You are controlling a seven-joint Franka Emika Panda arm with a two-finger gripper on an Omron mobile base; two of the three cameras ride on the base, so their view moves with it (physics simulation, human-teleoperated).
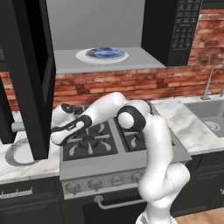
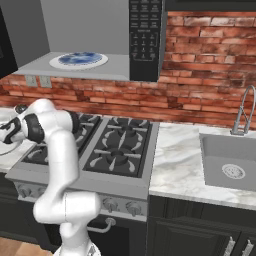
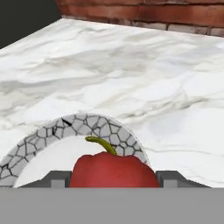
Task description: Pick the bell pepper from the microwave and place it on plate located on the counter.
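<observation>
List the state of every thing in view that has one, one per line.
microwave: door open, cavity exposed.
blue-patterned plate: lying flat inside the microwave cavity.
bell pepper: clamped between the fingertips, stem up, over the plate.
plate: flat on the counter, nothing resting on it yet.
pincer: shut on the bell pepper.
faucet: no water running.

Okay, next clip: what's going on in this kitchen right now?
The white robot arm's gripper is shut on a glossy red bell pepper, just above a round white-grey plate with a darker cracked-pattern rim on the white marble counter. Above the stove, the black microwave stands open, with a blue-patterned plate inside.
</observation>
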